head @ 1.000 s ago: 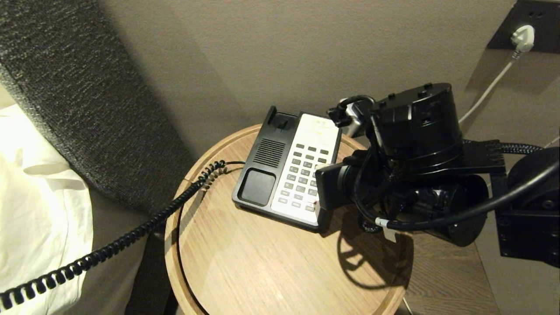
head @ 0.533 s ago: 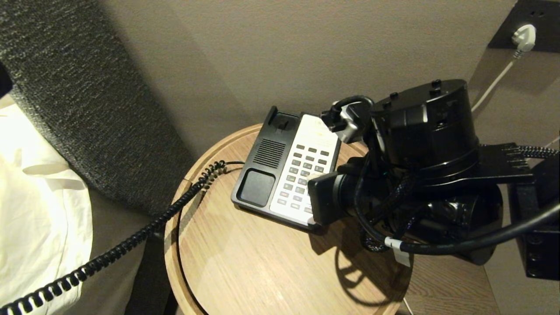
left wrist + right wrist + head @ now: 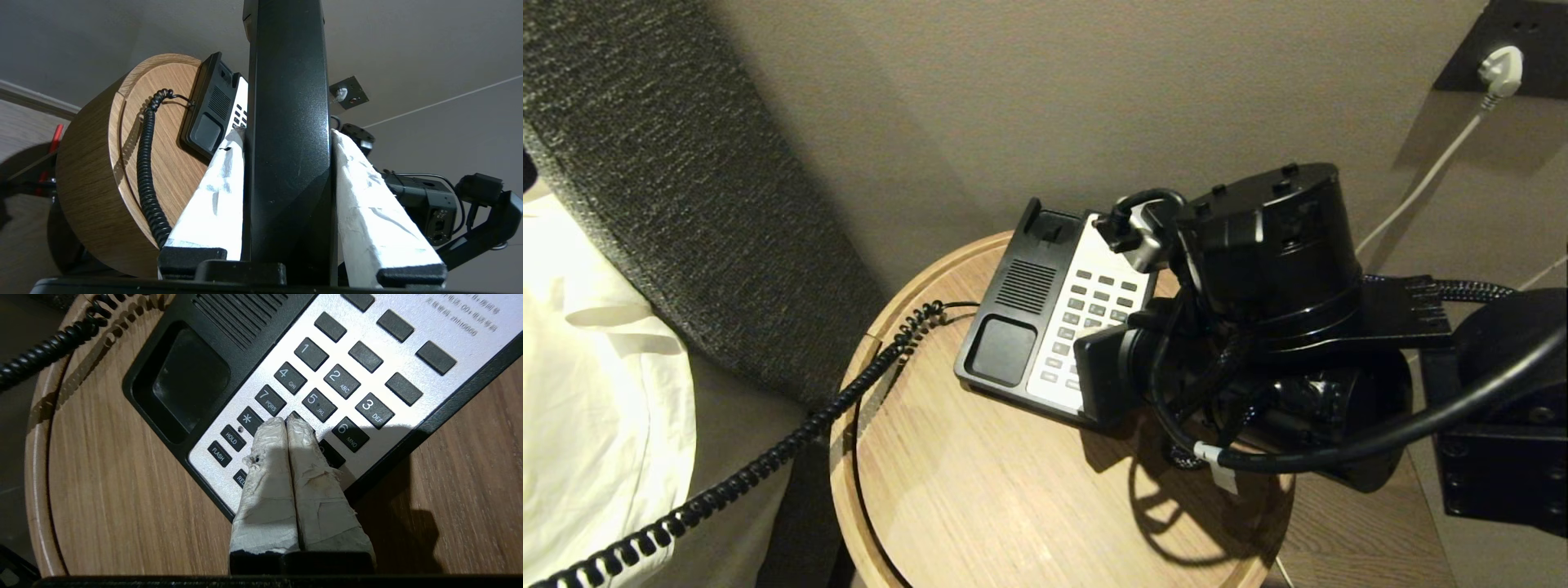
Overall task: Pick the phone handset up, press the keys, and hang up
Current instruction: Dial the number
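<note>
Two grippers at work: left gripper point(image 3: 286, 134) clamped on the phone handset point(image 3: 288, 122), held off the round wooden table point(image 3: 1013, 490), coiled cord point(image 3: 768, 461) trailing past its edge. Right gripper point(image 3: 286, 421) pressed together, tips down on the keys point(image 3: 327, 388) of the phone base point(image 3: 1013, 327), around the 8.

A long, glossy black plastic phone handset point(image 3: 288, 122) is clamped between the 2 white-taped fingers point(image 3: 212, 196) of the left gripper point(image 3: 286, 136), held upright in mid-air. Behind it a round light-wood side table point(image 3: 98, 179) is seen, with a black-and-white phone base point(image 3: 212, 110) lying on it. A black coiled cord point(image 3: 147, 171) is draped from the base over the table edge. The right arm's black wrist point(image 3: 425, 204) is visible beyond, and a wall socket point(image 3: 349, 93) is set in the grey wall.
</note>
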### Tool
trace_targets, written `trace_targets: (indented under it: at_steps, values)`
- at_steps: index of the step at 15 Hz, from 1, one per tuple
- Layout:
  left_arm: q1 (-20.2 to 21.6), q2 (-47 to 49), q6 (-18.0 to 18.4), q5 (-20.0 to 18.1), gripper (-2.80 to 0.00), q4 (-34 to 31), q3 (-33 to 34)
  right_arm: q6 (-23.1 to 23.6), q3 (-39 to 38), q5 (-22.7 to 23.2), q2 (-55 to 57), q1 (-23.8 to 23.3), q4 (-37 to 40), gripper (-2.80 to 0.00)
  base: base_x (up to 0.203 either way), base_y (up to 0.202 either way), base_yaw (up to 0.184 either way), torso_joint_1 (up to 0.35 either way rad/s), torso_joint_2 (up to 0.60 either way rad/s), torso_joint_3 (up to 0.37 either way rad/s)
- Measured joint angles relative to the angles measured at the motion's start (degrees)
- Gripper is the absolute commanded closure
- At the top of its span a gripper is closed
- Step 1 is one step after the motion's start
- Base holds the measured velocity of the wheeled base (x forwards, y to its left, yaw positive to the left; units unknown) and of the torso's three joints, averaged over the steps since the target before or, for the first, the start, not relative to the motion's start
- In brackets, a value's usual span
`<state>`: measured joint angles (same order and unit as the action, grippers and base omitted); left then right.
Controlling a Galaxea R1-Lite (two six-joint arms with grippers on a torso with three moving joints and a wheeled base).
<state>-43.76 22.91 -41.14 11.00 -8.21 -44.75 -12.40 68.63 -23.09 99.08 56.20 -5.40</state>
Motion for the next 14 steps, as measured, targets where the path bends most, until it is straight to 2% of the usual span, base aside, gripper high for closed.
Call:
trace_targets:
  at_steps: [10, 14]
  values:
    - [0.0, 0.7, 0.2, 0.0, 0.0, -0.1, -1.7, 0.3, -0.8, -0.4, 1.1, 0.0, 0.1, 0.0, 0.0, 0.0, 0.0, 0.0, 0.0, 0.0]
    - [0.0, 0.7, 0.2, 0.0, 0.0, -0.3, -2.2, 1.5, -3.7, -0.6, 1.0, 0.0, -0.8, 0.0, 0.0, 0.0, 0.0, 0.0, 0.0, 0.0]
